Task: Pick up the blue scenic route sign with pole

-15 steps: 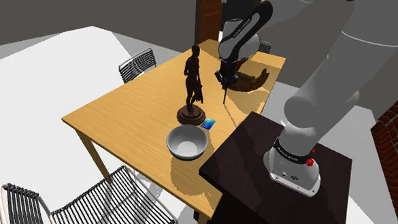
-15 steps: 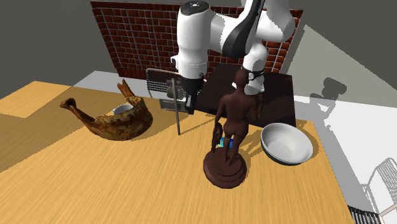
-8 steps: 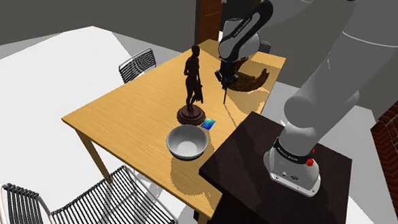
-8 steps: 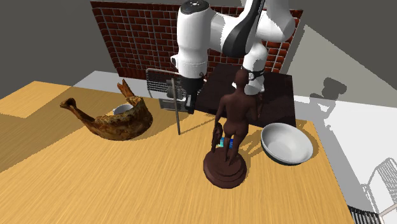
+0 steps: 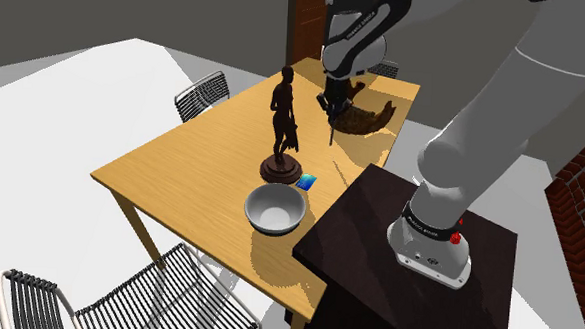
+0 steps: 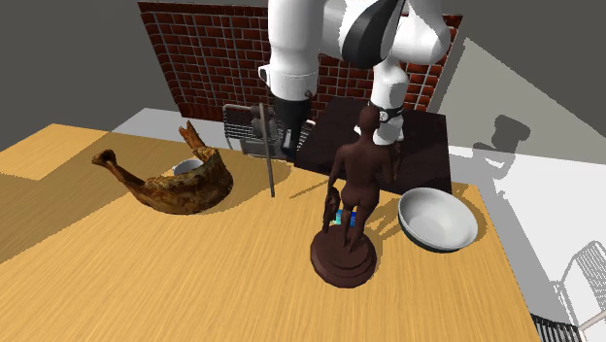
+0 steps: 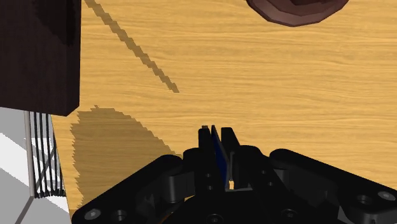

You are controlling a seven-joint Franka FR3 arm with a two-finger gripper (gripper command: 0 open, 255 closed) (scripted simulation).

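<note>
The sign hangs from my gripper (image 6: 268, 115): its thin dark pole (image 6: 269, 160) points straight down, with the lower end just above the wooden table (image 6: 146, 282). In the wrist view a narrow blue plate (image 7: 219, 153) is clasped edge-on between the black fingers (image 7: 205, 143), and the gripper (image 7: 218, 151) is shut on it. From the shoulder view the gripper (image 5: 330, 110) is over the table's far part, with the pole (image 5: 331, 132) below it, beside the brown carved piece.
A dark figure statue (image 5: 282, 128) on a round base stands mid-table, with a small blue item (image 5: 307, 183) by its base. A white bowl (image 5: 273, 208) sits near the dark stand (image 5: 377, 252). A brown carved horn-shaped piece (image 6: 175, 183) lies nearby. Wire chairs (image 5: 201, 93) flank the table.
The arm has risen a little, carrying the sign with it; the pole's lower end is higher above the table than before.
</note>
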